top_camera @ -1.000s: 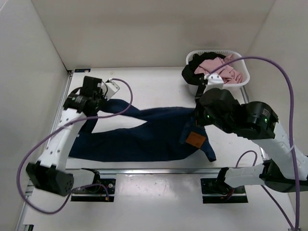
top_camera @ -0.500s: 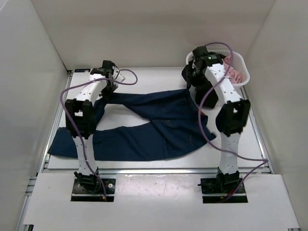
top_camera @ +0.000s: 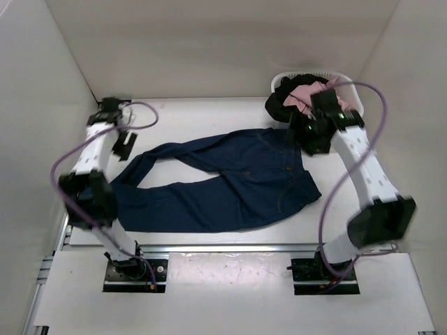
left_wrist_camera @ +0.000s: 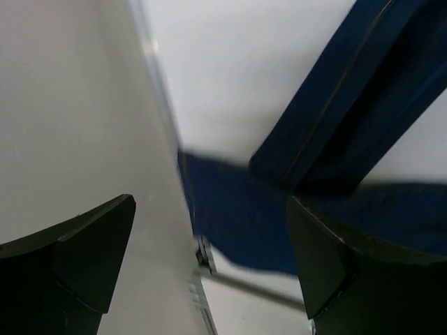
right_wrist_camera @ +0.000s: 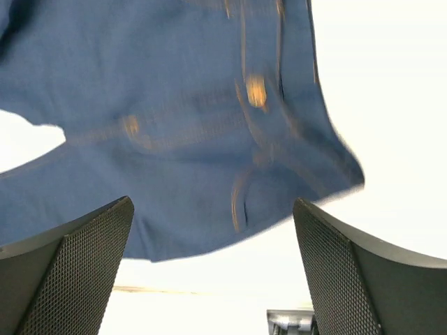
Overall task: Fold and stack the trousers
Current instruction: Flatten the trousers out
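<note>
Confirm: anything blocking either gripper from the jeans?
Nothing visible. Both wrist views look past open fingers straight onto the jeans. The left gripper hangs by a leg end, the right gripper by the waist; the basket sits beyond it.

One overhead, two on the wrists.
The top camera takes in the whole table [top_camera: 209,118]; both wrist cameras face down, close over the trousers [top_camera: 237,181], shared by all.

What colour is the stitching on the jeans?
Orange-brown stitching on blue jeans; clearest in the right wrist view.
</note>
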### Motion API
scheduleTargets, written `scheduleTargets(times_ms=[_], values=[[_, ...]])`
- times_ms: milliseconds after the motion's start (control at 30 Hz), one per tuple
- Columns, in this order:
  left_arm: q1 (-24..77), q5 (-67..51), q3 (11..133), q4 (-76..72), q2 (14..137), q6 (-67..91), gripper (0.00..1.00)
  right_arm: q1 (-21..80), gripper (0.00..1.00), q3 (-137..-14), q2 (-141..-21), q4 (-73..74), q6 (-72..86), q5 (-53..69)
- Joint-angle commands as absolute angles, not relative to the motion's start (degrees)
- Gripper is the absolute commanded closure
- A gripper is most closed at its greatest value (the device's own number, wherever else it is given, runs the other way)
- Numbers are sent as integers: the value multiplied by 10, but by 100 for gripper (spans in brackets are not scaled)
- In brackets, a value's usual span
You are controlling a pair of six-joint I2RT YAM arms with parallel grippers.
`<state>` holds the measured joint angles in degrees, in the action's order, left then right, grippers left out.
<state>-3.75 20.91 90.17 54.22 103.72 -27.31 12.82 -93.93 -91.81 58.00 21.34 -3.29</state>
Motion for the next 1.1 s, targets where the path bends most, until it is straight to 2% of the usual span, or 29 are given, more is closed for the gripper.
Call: scheduleTargets(times_ms=[0, 167, 300, 467, 533, 733, 767, 833, 867, 900, 933, 1033, 1067], values=[[-86, 200, 759, 555, 891, -271, 0, 135, 1, -793, -823, 561, 285, -21], [-154, 207, 557, 510, 783, -271, 0, 128, 1, -609, -693, 508, 388, -59], [-169, 224, 464, 448, 776, -265, 0, 63, 1, -488, -656, 388, 433, -86], [-199, 240, 412, 382, 788, -265, 0, 25, 1, -418, -668, 311, 446, -104], [-211, 240, 402, 367, 811, -265, 0, 17, 1, -375, -683, 226, 441, -83], [-226, 235, 394, 356, 852, -271, 0, 17, 2, -338, -743, 97, 436, -75], [-231, 225, 394, 356, 846, -271, 0, 10, 11, -338, -763, 97, 443, -75], [-231, 225, 394, 356, 846, -276, 0, 4, 37, -353, -787, 135, 468, -94], [-231, 225, 394, 356, 846, -276, 0, 4, 54, -359, -794, 146, 468, -104], [-231, 225, 394, 356, 846, -276, 0, 4, 86, -359, -795, 157, 477, -118], [-237, 231, 394, 356, 846, -276, 0, -2, 99, -359, -795, 172, 489, -129], [-244, 236, 394, 356, 841, -288, 0, -20, 100, -359, -708, 289, 553, -218], [-244, 236, 394, 356, 834, -294, 0, -32, 100, -359, -647, 367, 570, -236]])
